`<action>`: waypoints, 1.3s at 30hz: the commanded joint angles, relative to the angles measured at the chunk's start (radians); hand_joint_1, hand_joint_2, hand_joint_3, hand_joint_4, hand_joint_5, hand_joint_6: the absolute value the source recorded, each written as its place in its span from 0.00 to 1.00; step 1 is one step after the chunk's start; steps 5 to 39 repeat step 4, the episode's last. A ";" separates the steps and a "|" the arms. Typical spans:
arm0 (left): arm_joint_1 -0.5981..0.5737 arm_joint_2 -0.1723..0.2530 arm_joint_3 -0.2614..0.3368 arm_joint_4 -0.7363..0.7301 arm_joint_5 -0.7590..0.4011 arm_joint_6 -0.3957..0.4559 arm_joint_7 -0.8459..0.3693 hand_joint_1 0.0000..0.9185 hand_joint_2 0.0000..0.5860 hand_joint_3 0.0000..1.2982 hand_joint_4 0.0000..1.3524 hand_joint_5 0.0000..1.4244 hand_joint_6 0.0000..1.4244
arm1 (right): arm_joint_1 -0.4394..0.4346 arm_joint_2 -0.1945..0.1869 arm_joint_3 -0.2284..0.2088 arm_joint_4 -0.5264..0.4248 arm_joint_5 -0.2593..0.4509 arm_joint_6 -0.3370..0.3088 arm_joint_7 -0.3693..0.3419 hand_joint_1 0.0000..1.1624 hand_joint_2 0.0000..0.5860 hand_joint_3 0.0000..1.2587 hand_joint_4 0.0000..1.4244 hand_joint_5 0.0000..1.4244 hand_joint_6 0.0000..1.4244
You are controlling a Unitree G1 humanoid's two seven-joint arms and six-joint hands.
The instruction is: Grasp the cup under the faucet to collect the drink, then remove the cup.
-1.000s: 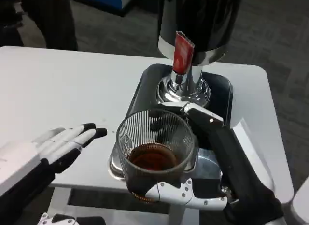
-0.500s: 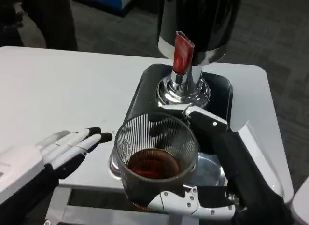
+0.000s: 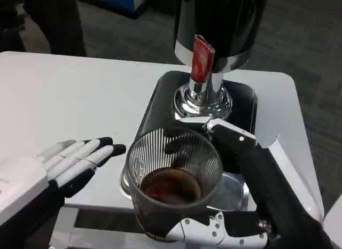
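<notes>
Right robot hand (image 3: 235, 206) wraps the cup (image 3: 173, 182) from the right: one white-and-black finger lies along the far right of the rim, and a white jointed thumb presses the cup's near side, near the picture's bottom edge, so the cup is clasped between them. The cup is a clear, ribbed glass tumbler, round and wide at the mouth, its fine vertical ridges catching the light. A dark reddish-brown drink (image 3: 172, 186) fills its lower part. It is held up over the near edge of the dispenser's tray (image 3: 160, 96), in front of the faucet (image 3: 202, 59) and nearer the camera than the spout.

The faucet has a flat red lever set on a polished chrome stem, which flares into a round chrome foot on the tray. Above it rises the dispenser body (image 3: 222, 19), a glossy black cylinder with a chrome band at its base. The tray is a dark, rounded rectangle with a shiny metal rim.

Left robot hand (image 3: 64, 163) hovers palm-down above the smooth white tabletop (image 3: 69, 94), left of the tray and apart from it. Its fingers are stretched out flat and close together, white along their length with black tips, holding nothing.
</notes>
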 commanded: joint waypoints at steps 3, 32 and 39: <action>0.038 -0.013 0.071 -0.031 -0.038 -0.004 -0.012 0.00 0.08 0.05 0.00 0.00 0.00 | 0.002 -0.008 0.036 -0.004 0.001 -0.020 -0.002 0.72 0.29 0.53 0.49 0.62 0.71; 0.042 -0.014 0.080 -0.031 -0.044 -0.007 -0.013 0.00 0.08 0.05 0.00 0.01 0.00 | 0.002 -0.008 0.043 -0.003 -0.004 -0.019 -0.003 0.72 0.29 0.53 0.49 0.62 0.71; 0.042 -0.014 0.080 -0.031 -0.044 -0.007 -0.013 0.00 0.08 0.05 0.00 0.01 0.00 | 0.002 -0.008 0.043 -0.003 -0.004 -0.019 -0.003 0.72 0.29 0.53 0.49 0.62 0.71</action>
